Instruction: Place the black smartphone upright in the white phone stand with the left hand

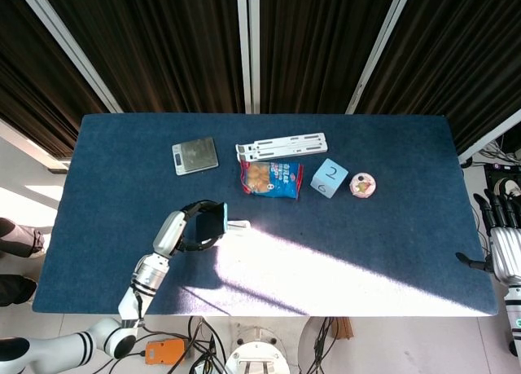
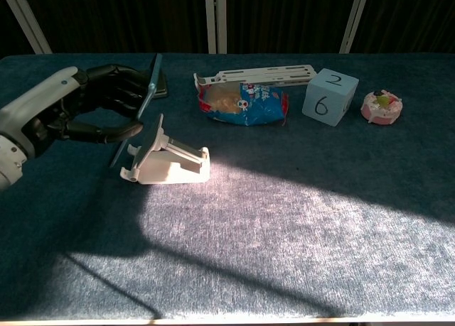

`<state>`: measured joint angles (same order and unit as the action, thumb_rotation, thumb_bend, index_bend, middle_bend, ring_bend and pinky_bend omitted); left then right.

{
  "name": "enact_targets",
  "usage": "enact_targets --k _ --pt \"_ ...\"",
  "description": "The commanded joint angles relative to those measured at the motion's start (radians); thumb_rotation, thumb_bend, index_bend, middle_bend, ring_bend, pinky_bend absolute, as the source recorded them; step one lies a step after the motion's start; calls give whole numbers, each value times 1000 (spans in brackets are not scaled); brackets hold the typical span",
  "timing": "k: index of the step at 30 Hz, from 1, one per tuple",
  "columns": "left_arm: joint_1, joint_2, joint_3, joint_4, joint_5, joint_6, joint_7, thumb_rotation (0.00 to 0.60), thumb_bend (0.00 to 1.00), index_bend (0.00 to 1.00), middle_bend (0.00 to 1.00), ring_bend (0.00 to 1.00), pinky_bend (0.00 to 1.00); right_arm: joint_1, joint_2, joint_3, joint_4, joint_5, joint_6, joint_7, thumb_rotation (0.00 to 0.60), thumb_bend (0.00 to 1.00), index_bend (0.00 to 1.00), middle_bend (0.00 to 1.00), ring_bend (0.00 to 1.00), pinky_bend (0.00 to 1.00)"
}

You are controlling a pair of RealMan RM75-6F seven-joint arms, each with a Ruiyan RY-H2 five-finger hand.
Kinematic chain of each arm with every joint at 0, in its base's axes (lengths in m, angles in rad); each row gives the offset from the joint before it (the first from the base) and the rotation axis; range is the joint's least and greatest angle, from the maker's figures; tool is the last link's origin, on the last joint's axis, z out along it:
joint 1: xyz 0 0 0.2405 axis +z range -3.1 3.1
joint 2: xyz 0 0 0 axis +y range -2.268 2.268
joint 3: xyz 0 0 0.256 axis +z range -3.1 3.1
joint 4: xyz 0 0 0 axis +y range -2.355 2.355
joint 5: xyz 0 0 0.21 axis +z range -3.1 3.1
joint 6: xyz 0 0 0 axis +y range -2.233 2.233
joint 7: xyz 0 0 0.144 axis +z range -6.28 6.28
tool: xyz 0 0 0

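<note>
Gripping smartphone [image 2: 139, 104], left hand [image 2: 99, 106] beside stand [image 2: 167, 160].

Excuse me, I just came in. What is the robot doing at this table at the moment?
The left hand holds the black smartphone on edge, tilted, right beside the white phone stand. The phone is not yet seated in it. The right hand is off the table's right edge, holding nothing.
</note>
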<state>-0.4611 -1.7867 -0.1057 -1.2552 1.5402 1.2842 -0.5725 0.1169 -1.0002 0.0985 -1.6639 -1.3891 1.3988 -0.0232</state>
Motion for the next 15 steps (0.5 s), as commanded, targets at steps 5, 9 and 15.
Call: enact_targets --k 5,9,15 --pt "-1 -47 4 37 -2 14 4 600 310 381 470 326 398 1 0 0 4 2 -5 5 600 46 0 0 0 9" --pt "0 -68 9 66 1 25 9 600 309 381 470 327 398 2 0 1 6 3 -9 8 600 46 0 0 0 9" --pt "1 -84 11 93 -4 27 -2 600 308 381 470 326 398 1 -2 0 8 7 -12 10 600 46 0 0 0 9"
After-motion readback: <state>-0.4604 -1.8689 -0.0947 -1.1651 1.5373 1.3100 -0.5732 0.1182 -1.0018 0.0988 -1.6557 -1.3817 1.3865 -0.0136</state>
